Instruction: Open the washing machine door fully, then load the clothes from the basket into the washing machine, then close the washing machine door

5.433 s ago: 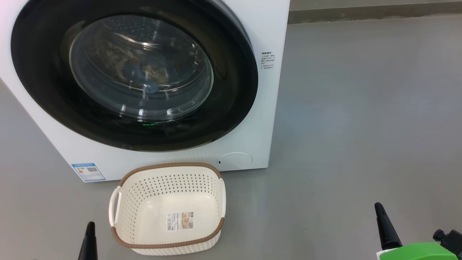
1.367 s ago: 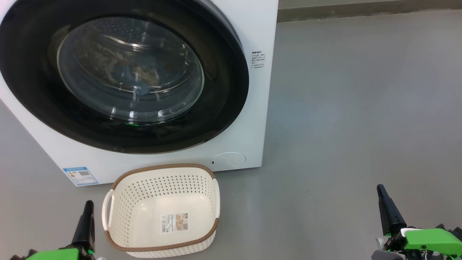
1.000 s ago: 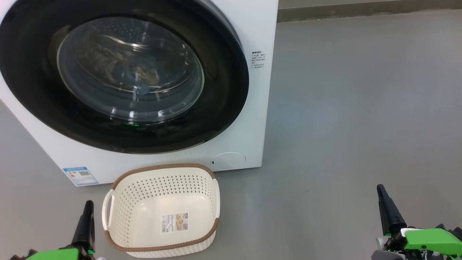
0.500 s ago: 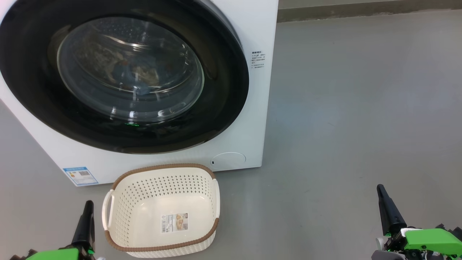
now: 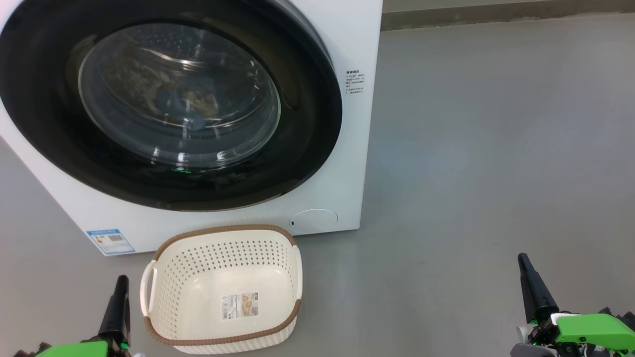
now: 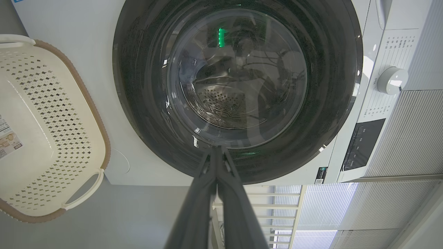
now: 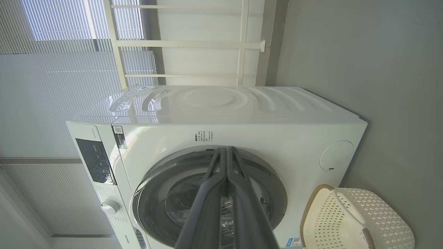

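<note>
Though illegible — blue label, sticker in basket

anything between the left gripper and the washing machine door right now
Nothing visible. The left gripper points straight at the shut washing machine door; the empty basket sits off to the side, clear of that path.

Bright daylight thru blinds, glare on door glass, wrist views warped.

Nothing is sharp enough to read. Ahead of the left claw, a blue label with a code square sits on the washer. Right of that claw, a sticker lies in the basket. Small print, perhaps specifications, stands beside the door.
</note>
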`<state>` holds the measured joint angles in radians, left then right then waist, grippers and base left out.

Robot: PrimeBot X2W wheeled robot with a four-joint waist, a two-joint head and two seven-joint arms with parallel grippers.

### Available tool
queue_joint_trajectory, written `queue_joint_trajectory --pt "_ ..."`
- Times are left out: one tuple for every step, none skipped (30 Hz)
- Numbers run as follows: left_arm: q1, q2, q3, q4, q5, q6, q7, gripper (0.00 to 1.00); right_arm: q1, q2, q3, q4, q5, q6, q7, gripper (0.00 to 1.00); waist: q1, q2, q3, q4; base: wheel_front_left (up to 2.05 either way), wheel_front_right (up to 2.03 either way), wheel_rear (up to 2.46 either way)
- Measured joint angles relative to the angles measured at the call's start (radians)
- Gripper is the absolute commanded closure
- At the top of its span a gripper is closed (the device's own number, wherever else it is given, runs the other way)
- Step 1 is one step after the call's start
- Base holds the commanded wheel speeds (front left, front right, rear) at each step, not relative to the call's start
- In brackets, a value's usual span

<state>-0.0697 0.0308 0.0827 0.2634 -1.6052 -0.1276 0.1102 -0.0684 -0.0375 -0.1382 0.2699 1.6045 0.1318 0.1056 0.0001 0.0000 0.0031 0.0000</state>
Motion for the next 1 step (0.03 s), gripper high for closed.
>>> queue_joint_trajectory --pt "0.0 0.0 0.0 0.0 0.0 0.0 0.0 1.0 0.0 0.0 0.0 0.0 0.0 0.0 0.0 1.0 0.0 0.0 0.0 0.0 0.0 0.0 0.0"
